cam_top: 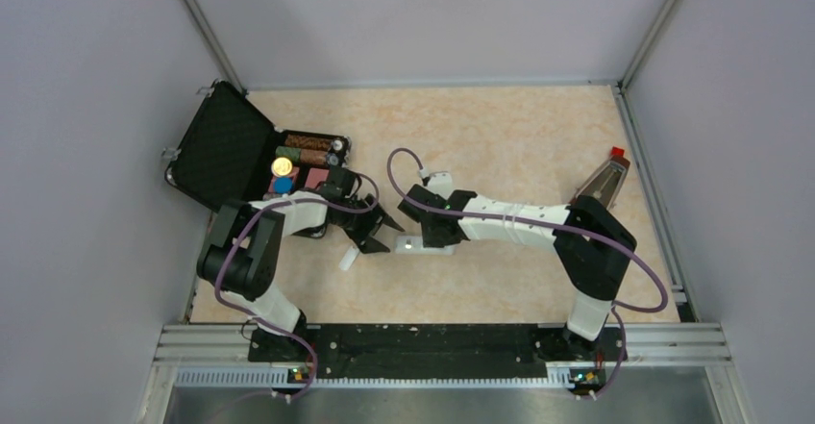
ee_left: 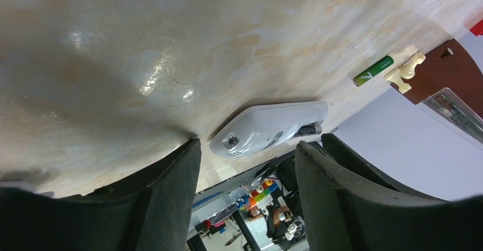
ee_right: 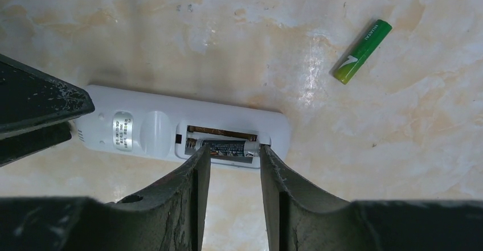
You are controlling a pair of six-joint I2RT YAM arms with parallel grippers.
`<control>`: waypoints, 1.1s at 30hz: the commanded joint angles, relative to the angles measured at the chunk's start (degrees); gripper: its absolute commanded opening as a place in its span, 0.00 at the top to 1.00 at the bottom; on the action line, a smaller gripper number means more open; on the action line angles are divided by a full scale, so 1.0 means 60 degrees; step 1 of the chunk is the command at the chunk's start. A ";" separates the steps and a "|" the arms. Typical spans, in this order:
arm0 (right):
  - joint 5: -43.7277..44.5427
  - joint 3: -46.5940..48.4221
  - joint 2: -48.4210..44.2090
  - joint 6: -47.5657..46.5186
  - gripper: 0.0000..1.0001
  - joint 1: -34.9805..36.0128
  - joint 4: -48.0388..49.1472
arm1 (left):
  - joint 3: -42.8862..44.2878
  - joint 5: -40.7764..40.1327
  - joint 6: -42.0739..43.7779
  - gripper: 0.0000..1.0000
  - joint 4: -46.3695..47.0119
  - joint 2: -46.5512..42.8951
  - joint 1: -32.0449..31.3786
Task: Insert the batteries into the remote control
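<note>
Two batteries: dark slim cylinder [ee_right: 228,147] seated in the open rear bay of the white oblong plastic remote control [ee_right: 148,128], lying at centre left of the right wrist frame on the beige marbled table [ee_right: 398,148]; green slim cylinder [ee_right: 363,52] loose at upper right, well apart. Right hand [ee_right: 232,155]: fingers [ee_right: 191,188] narrowly parted over the dark battery's ends, gripping nothing. Left hand [ee_left: 248,148]: spread wide, empty, near the remote's far end.
</note>
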 commanded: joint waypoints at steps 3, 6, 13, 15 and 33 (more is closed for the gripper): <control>-0.0154 -0.0291 -0.0010 0.0027 0.65 -0.0043 0.0453 | -0.0055 0.0114 -0.0248 0.35 0.0380 0.0220 -0.0139; -0.0324 -0.0450 -0.0073 0.0097 0.67 -0.0113 0.0624 | -0.0090 0.0221 -0.0347 0.37 0.0542 0.0274 -0.0163; -0.0515 -0.0596 -0.0234 0.0118 0.69 -0.0177 0.0810 | -0.0121 0.0277 -0.0470 0.40 0.0657 0.0306 -0.0205; -0.0612 -0.0547 -0.0291 0.0136 0.69 -0.0160 0.0806 | -0.0113 0.0272 -0.0498 0.40 0.0676 0.0321 -0.0217; -0.0191 0.0052 -0.0693 0.0112 0.53 -0.0242 0.0234 | -0.0241 0.0202 -0.0528 0.40 0.0735 0.0323 -0.0251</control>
